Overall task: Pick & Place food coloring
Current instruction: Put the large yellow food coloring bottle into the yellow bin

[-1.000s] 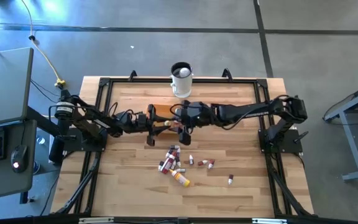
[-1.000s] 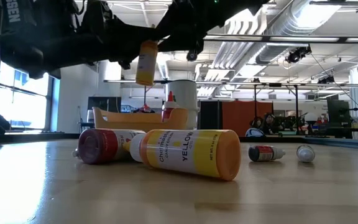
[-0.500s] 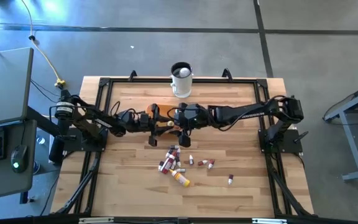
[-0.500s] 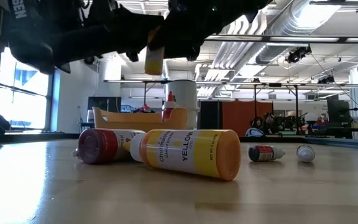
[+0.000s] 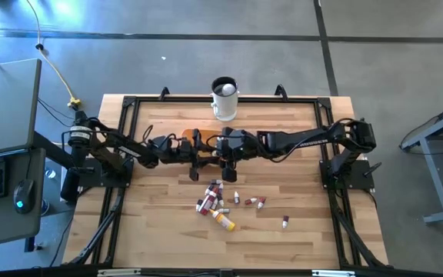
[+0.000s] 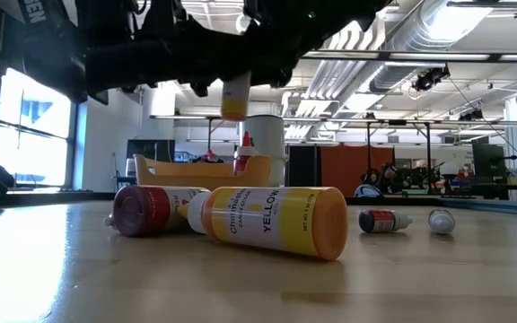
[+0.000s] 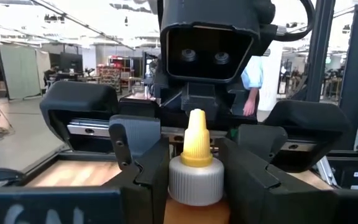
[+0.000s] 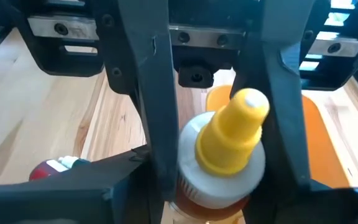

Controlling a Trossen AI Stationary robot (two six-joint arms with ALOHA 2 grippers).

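Midair above the tabletop [image 5: 160, 231], a yellow-capped food coloring bottle [image 7: 195, 169] is shown clamped at its white collar in the left pincer [image 7: 194, 163], while the right pincer [image 8: 225, 134] is closed about the same bottle from the opposite side. Being small, light and smooth-walled, it is judged liable to slip or pivot; the straight body below the white collar is judged the surest hold. Other bottles [image 5: 220, 201] lie scattered below.
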